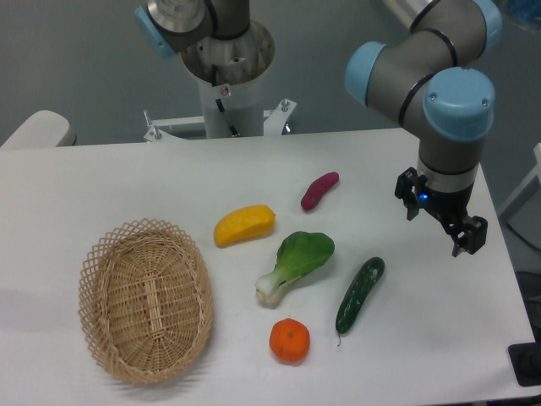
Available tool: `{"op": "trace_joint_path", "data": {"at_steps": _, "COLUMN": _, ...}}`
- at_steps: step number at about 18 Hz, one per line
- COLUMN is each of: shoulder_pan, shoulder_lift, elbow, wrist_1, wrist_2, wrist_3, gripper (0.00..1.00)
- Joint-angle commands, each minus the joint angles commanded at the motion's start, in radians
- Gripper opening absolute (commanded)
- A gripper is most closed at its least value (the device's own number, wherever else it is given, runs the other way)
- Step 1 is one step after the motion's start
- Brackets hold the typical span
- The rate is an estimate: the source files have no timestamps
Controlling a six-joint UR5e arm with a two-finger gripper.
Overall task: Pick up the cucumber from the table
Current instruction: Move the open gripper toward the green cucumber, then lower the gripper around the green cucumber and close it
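The cucumber (361,293) lies on the white table (101,186) at the front right, dark green and glossy, slanted with its thin stem tip toward the front edge. My gripper (439,217) hangs above the table to the right of and behind the cucumber, apart from it. Its fingers (469,237) stand spread, and nothing is between them.
A bok choy (296,264) lies just left of the cucumber. An orange (289,341) sits at the front, a yellow vegetable (244,225) in the middle, and a purple sweet potato (319,190) behind. A wicker basket (145,300) stands at the front left. The table's right edge is near the gripper.
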Motion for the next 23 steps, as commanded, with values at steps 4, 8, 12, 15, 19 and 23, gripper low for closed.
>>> {"op": "trace_joint_path", "data": {"at_steps": 4, "shoulder_pan": -0.002, "shoulder_lift": -0.005, "elbow": -0.002, "wrist_1": 0.015, "wrist_2": 0.0, "wrist_3": -0.008, "gripper": 1.0}}
{"op": "trace_joint_path", "data": {"at_steps": 8, "shoulder_pan": -0.006, "shoulder_lift": -0.011, "elbow": -0.006, "wrist_1": 0.015, "wrist_2": 0.002, "wrist_3": -0.021, "gripper": 1.0}}
{"op": "trace_joint_path", "data": {"at_steps": 12, "shoulder_pan": -0.015, "shoulder_lift": -0.026, "elbow": -0.014, "wrist_1": 0.017, "wrist_2": 0.003, "wrist_3": -0.107, "gripper": 1.0}}
{"op": "trace_joint_path", "data": {"at_steps": 15, "shoulder_pan": -0.017, "shoulder_lift": -0.055, "elbow": -0.014, "wrist_1": 0.018, "wrist_2": 0.003, "wrist_3": -0.149, "gripper": 1.0}}
{"op": "trace_joint_path", "data": {"at_steps": 19, "shoulder_pan": -0.009, "shoulder_lift": -0.116, "elbow": -0.011, "wrist_1": 0.028, "wrist_2": -0.006, "wrist_3": -0.222, "gripper": 1.0}}
{"op": "trace_joint_path", "data": {"at_steps": 23, "shoulder_pan": -0.014, "shoulder_lift": -0.169, "elbow": -0.012, "wrist_1": 0.089, "wrist_2": -0.018, "wrist_3": -0.326, "gripper": 1.0}}
